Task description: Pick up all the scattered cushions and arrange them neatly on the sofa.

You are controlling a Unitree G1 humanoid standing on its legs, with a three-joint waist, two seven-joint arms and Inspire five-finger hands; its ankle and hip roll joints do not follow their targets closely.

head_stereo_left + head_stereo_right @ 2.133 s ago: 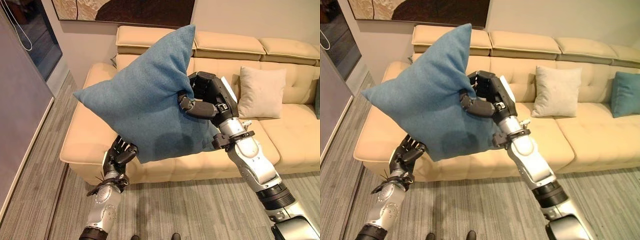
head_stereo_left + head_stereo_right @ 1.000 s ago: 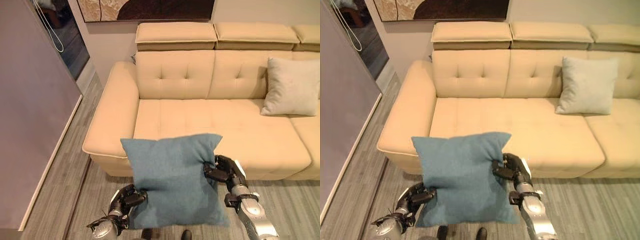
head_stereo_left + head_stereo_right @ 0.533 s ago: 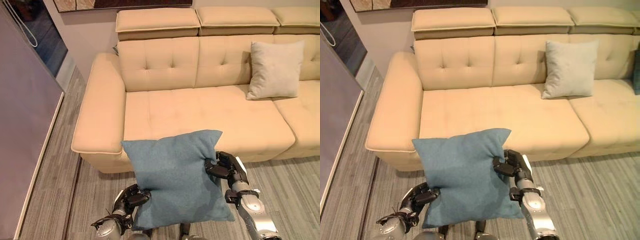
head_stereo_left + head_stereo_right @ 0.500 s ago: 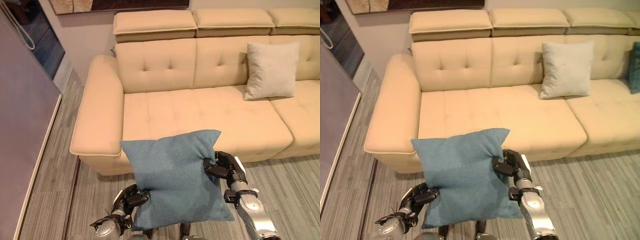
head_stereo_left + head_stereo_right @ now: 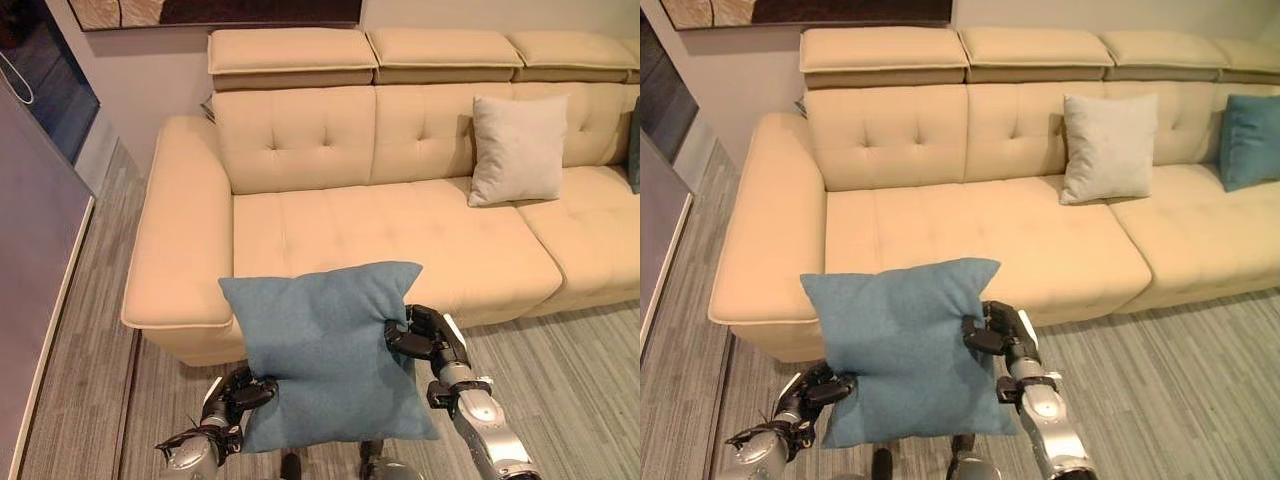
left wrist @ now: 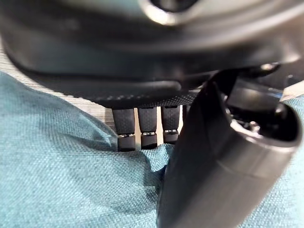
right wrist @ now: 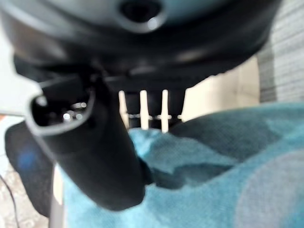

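Note:
I hold a blue cushion [image 5: 325,350] low in front of me, before the front edge of the beige sofa [image 5: 330,230]. My left hand [image 5: 242,392] pinches its lower left corner, thumb [image 6: 213,156] pressed into the cloth [image 6: 57,171]. My right hand [image 5: 425,335] clamps its right edge, thumb [image 7: 99,147] over the fabric [image 7: 199,161]. A pale beige cushion [image 5: 517,150] leans upright against the sofa back. Another blue cushion [image 5: 1248,140] stands at the sofa's far right.
The sofa's left armrest [image 5: 180,230] lies just beyond the held cushion. Grey striped carpet [image 5: 1160,380] covers the floor. A grey wall panel [image 5: 30,260] runs along the left, and a framed picture [image 5: 210,12] hangs above the sofa.
The camera has shifted, so the sofa sits further left in view. The blue cushion was still raised in my right hand alone two seconds ago and has come down low into both hands since.

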